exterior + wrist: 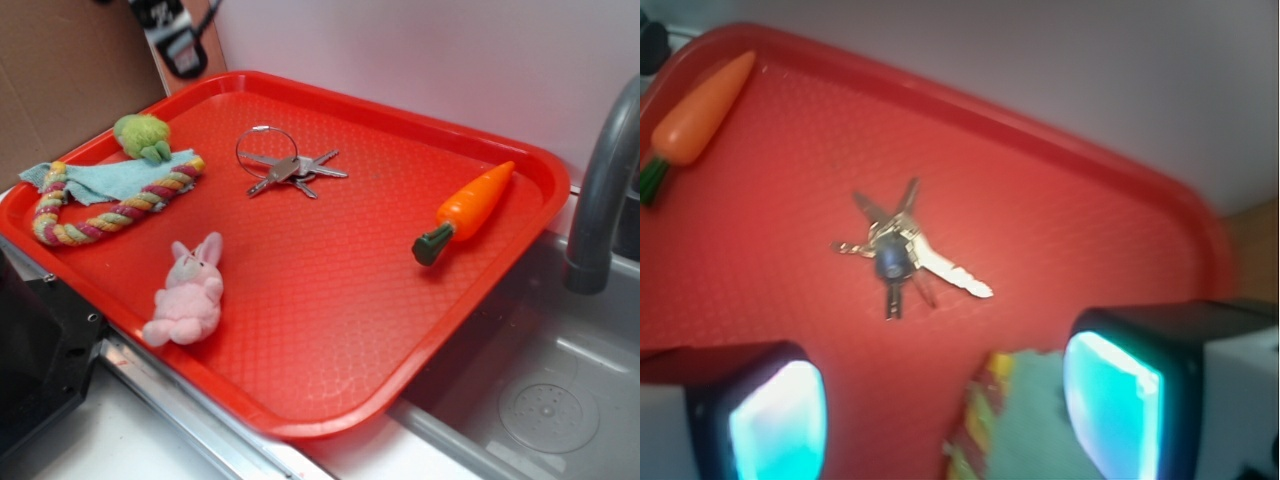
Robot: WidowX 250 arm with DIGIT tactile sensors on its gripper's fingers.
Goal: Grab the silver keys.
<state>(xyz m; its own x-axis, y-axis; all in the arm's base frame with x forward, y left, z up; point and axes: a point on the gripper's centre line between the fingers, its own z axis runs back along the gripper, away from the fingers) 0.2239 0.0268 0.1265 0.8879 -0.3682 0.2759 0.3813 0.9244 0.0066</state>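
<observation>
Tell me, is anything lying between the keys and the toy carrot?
No. In the exterior view, only bare red tray lies between the silver keys and the toy carrot.

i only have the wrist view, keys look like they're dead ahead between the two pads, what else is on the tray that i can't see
Observer: A pink plush bunny lies near the tray's front edge, apart from the silver keys.
Operator: anything touching the keys
Observer: No. The exterior view shows bare tray all around them; their wire ring points toward the tray's back rim.
Operator: what's that striped thing by my pad
Observer: A braided rope toy with a light blue cloth under it and a green plush at its far end.
Operator: where's the tool
Observer: Open, its pads above the tray, keys ahead.
</observation>
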